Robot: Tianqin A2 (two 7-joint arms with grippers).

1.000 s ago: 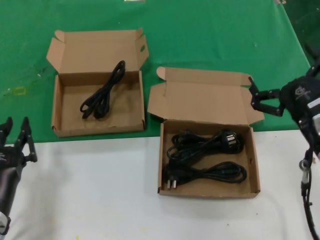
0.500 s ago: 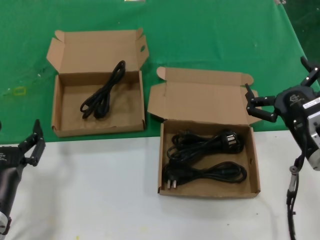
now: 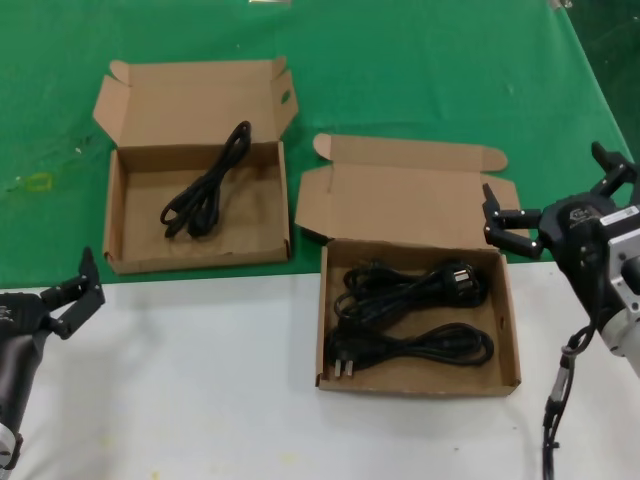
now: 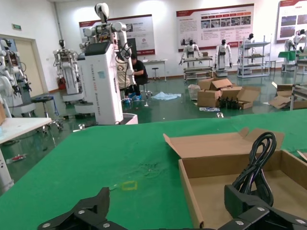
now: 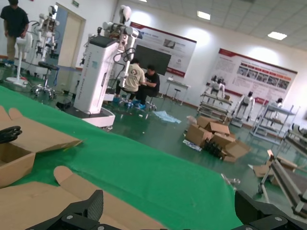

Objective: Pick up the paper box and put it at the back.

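**Right gripper hanging at the near box's right edge, both grippers spread and empty**

The paper box (image 3: 418, 300) nearest the robot is sitting open at centre-right, its tray lying on the white table surface (image 3: 190, 380) and its raised lid flap reaching back over the green cloth (image 3: 420, 70). Two coiled black power cords (image 3: 410, 315) are lying inside the tray, one behind the other, each with its plug showing.

A second open box (image 3: 195, 165) is resting farther back and to the left, wholly on the green cloth, close beside the first. A single black cable (image 3: 205, 185) is lying in it.

The right gripper (image 3: 545, 205) is hovering just beside the near box's right rear corner, at the edge of the lid flap, with its fingers spread wide and nothing between them. Whether a fingertip is touching the cardboard cannot be told. In the right wrist view both finger tips are showing far apart, with the lid flap and green cloth beyond.

The left gripper (image 3: 75, 295) is hanging at the robot's left, over the white surface near the cloth's front edge, fingers apart and empty. Its wrist view is looking past the parted fingers (image 4: 81, 218) toward the rear box (image 4: 240, 177) and its cable.
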